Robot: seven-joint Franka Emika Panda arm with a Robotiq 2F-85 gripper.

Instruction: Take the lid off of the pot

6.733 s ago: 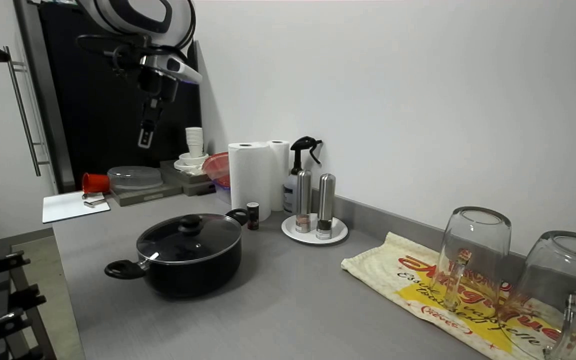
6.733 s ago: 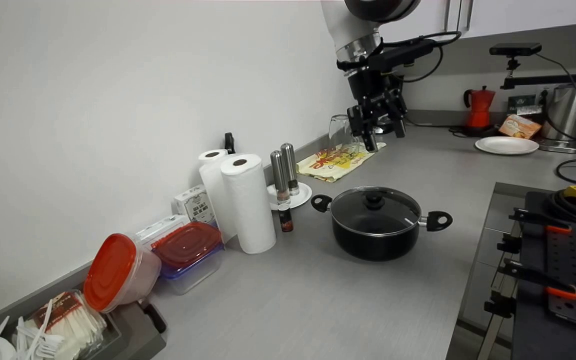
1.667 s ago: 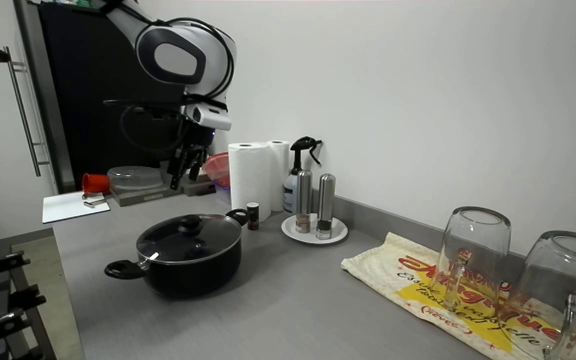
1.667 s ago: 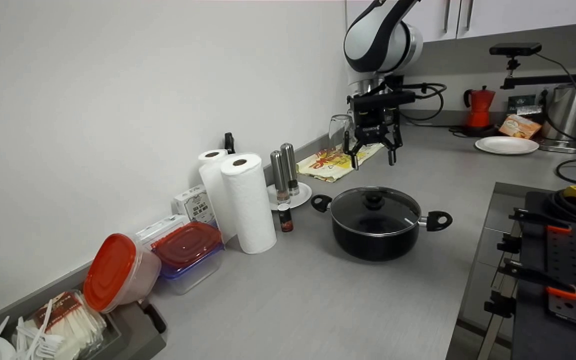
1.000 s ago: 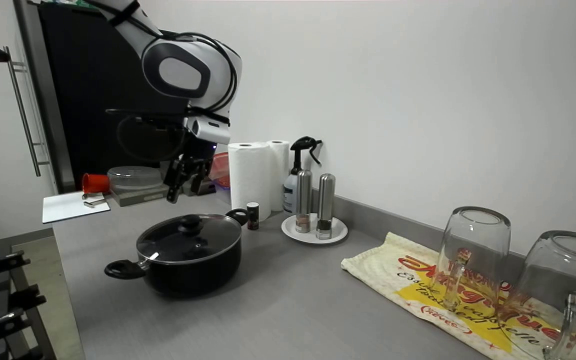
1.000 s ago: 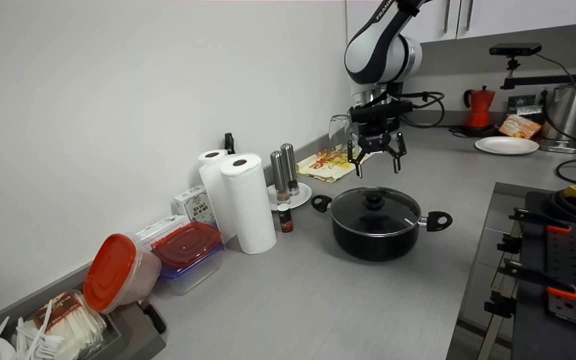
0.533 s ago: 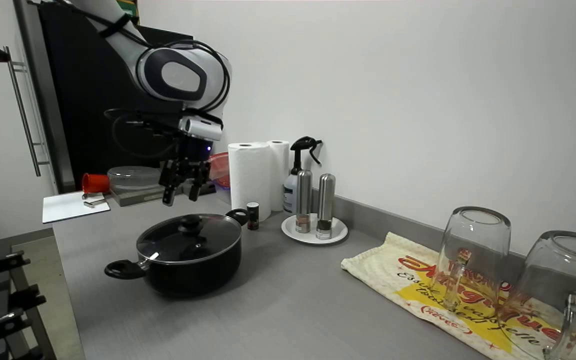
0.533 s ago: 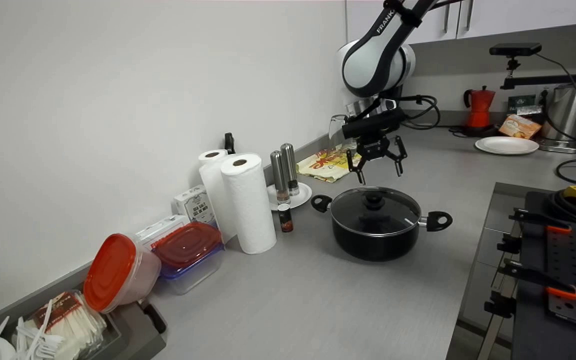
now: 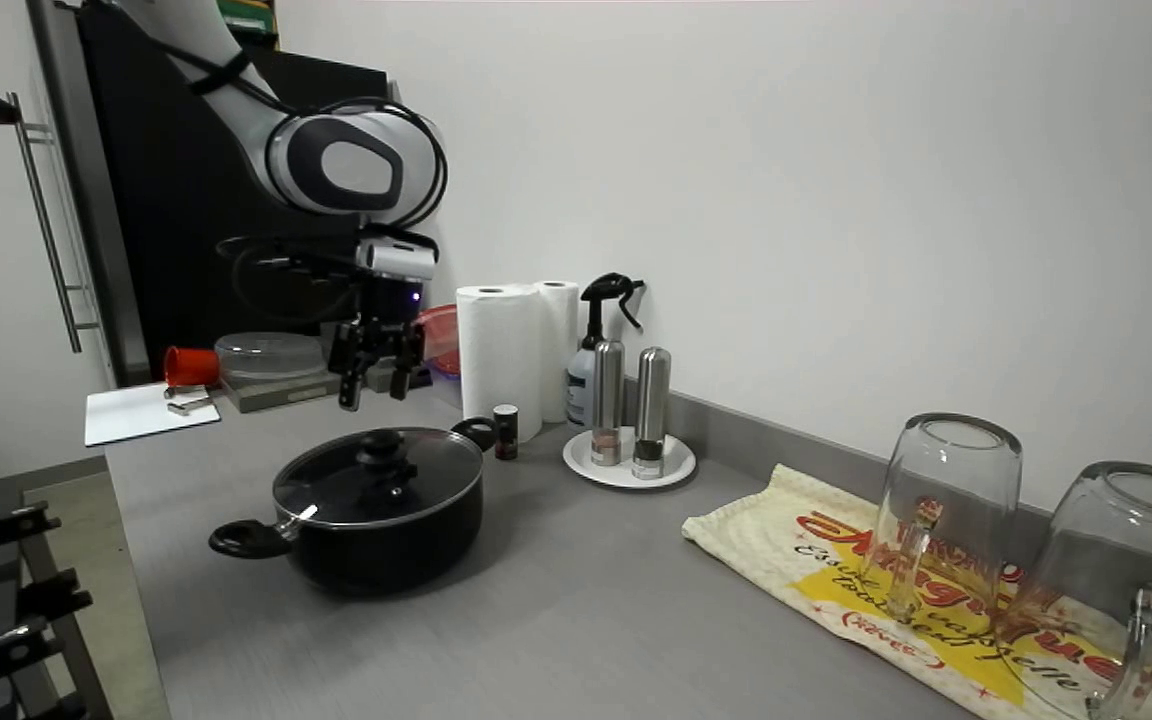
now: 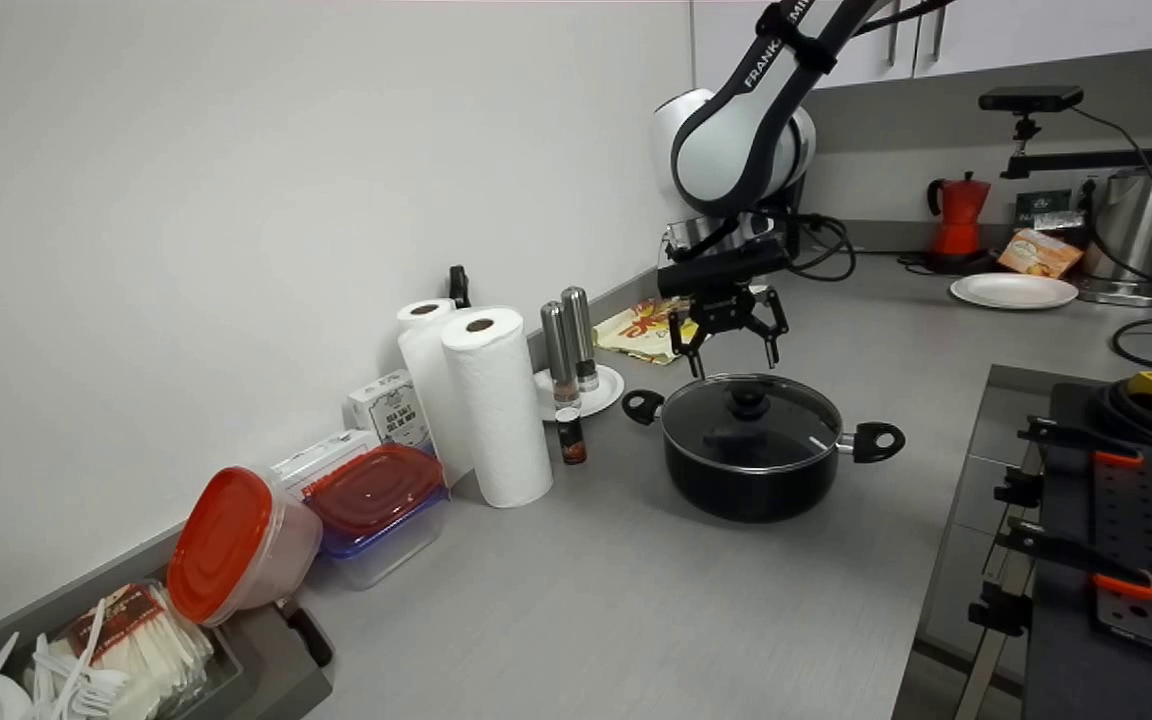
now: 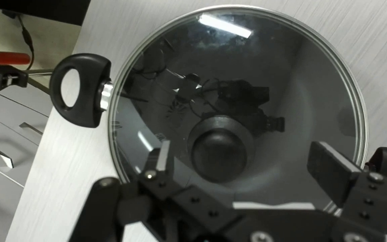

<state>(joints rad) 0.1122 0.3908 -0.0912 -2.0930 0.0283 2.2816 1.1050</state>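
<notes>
The black pot (image 9: 396,555) stands on the grey counter, also in an exterior view (image 10: 751,495). The round dark glass lid (image 9: 331,485) sits flat on it in both exterior views (image 10: 701,432). Its black knob (image 9: 381,449) is at the centre. In the wrist view the lid (image 11: 291,60) fills the middle, and the knob (image 11: 219,155) shows between the fingers, nearer the left one. My gripper (image 9: 375,395) is open and empty, pointing down above the lid, apart from it. It also shows in an exterior view (image 10: 735,367) and in the wrist view (image 11: 240,144).
Paper towel rolls (image 10: 496,410) and a small dark spice jar (image 10: 570,436) stand near the pot by the wall. Two mills stand on a white plate (image 9: 676,463). Glass mugs (image 9: 946,510) rest on a printed cloth (image 9: 786,520). The counter edge (image 10: 936,560) is beyond one pot handle.
My gripper has come down from high up, tilted, to just above the lid, now pointing down. In the last half second it shifted slightly sideways. Pot and lid have not moved.
</notes>
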